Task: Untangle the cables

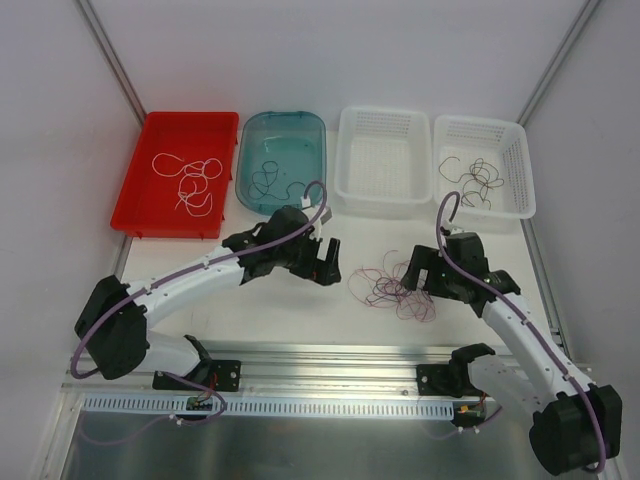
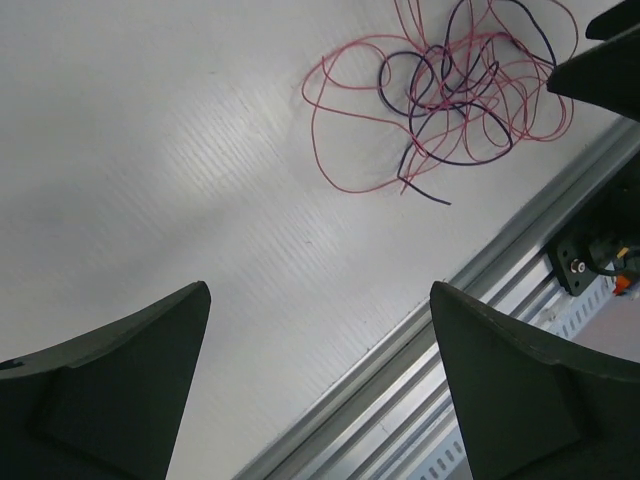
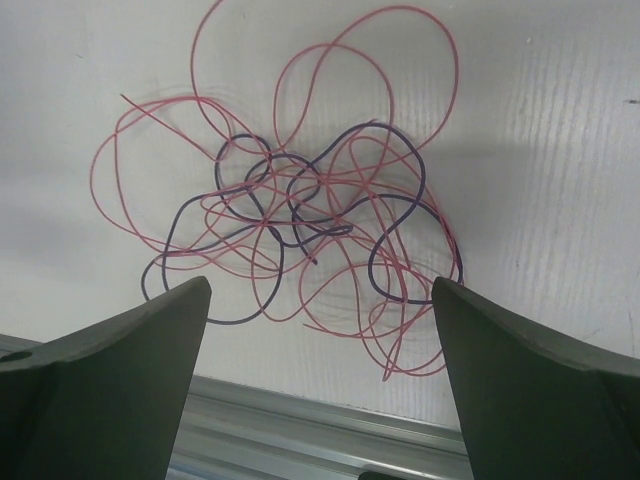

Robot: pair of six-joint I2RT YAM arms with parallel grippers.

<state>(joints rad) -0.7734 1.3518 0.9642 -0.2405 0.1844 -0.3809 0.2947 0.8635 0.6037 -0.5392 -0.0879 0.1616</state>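
A small clump of red-pink and dark purple-black cables lies on the white table between my two grippers. In the left wrist view the cables lie at the top right, well ahead of the fingers. In the right wrist view the cables fill the middle, just beyond the fingertips. My left gripper is open and empty, to the left of the clump; it also shows in its wrist view. My right gripper is open and empty, close to the clump's right side; it also shows in its wrist view.
Along the back stand a red tray with white wires, a teal bin with black wires, a white basket, and a second white basket with dark brown wires. An aluminium rail runs along the near edge.
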